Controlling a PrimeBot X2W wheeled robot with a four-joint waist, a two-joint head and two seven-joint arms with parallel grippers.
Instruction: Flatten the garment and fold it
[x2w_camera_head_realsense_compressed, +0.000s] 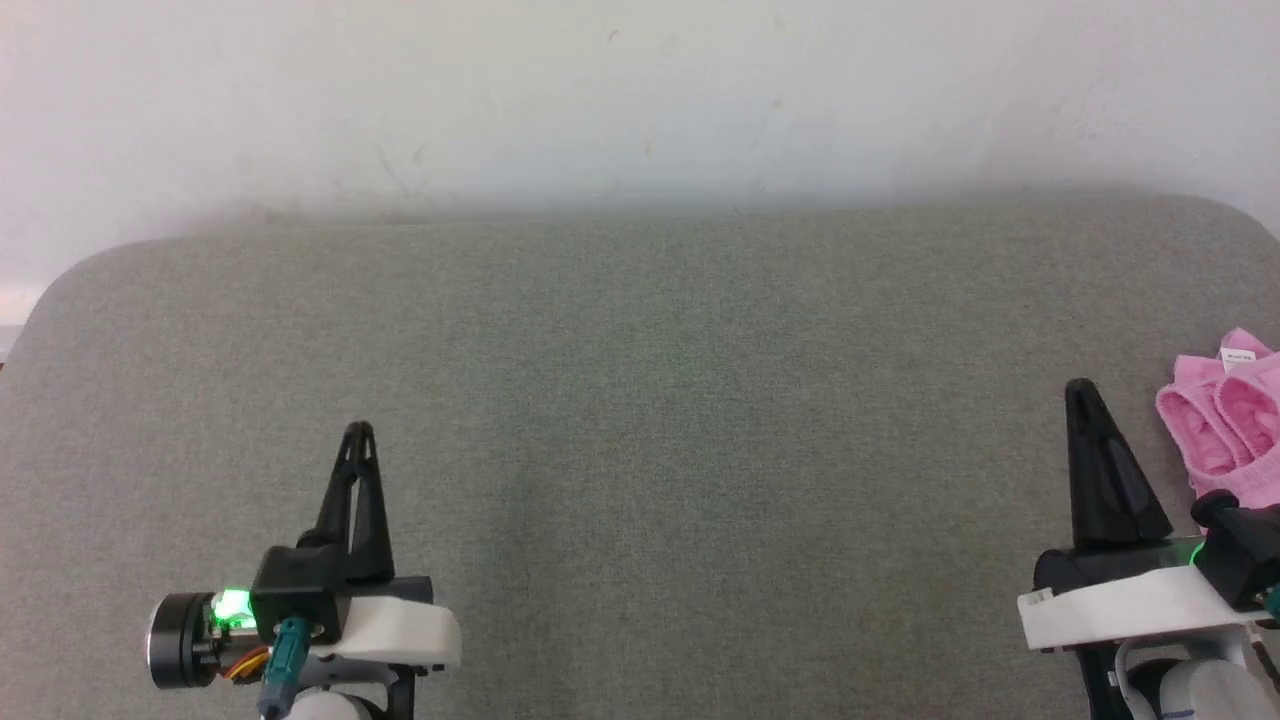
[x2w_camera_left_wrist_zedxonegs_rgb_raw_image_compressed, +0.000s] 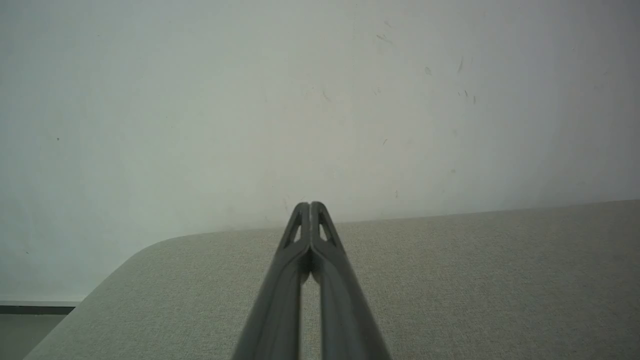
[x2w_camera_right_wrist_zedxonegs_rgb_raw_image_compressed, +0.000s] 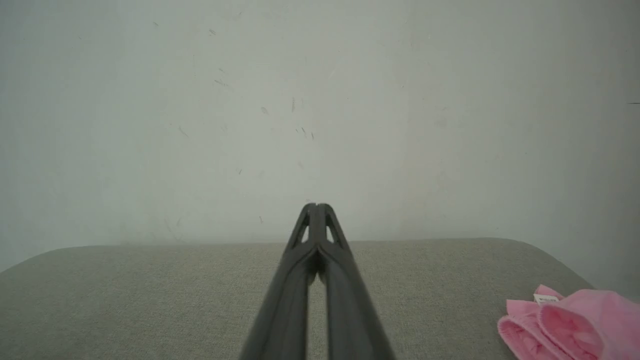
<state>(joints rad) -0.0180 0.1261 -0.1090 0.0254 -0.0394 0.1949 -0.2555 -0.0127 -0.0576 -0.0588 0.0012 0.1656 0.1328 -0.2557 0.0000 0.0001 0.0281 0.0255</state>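
Note:
The garment (x2w_camera_head_realsense_compressed: 1225, 415) is a small crumpled pink cloth with a white label, lying at the far right edge of the grey padded surface (x2w_camera_head_realsense_compressed: 640, 400). It also sits at the lower right of the right wrist view, garment (x2w_camera_right_wrist_zedxonegs_rgb_raw_image_compressed: 575, 325). My right gripper (x2w_camera_head_realsense_compressed: 1082, 388) is just left of it, apart from the cloth, its fingers pressed together with nothing between them. My left gripper (x2w_camera_head_realsense_compressed: 358, 432) hovers over the lower left of the surface, far from the garment, also shut and empty. Both wrist views show the tips touching: left gripper (x2w_camera_left_wrist_zedxonegs_rgb_raw_image_compressed: 310, 205), right gripper (x2w_camera_right_wrist_zedxonegs_rgb_raw_image_compressed: 315, 206).
A pale wall (x2w_camera_head_realsense_compressed: 640, 90) rises right behind the padded surface. The surface has rounded far corners (x2w_camera_head_realsense_compressed: 90, 270), and its left edge drops to a floor strip (x2w_camera_left_wrist_zedxonegs_rgb_raw_image_compressed: 35, 320). Bare grey fabric spreads between the two grippers.

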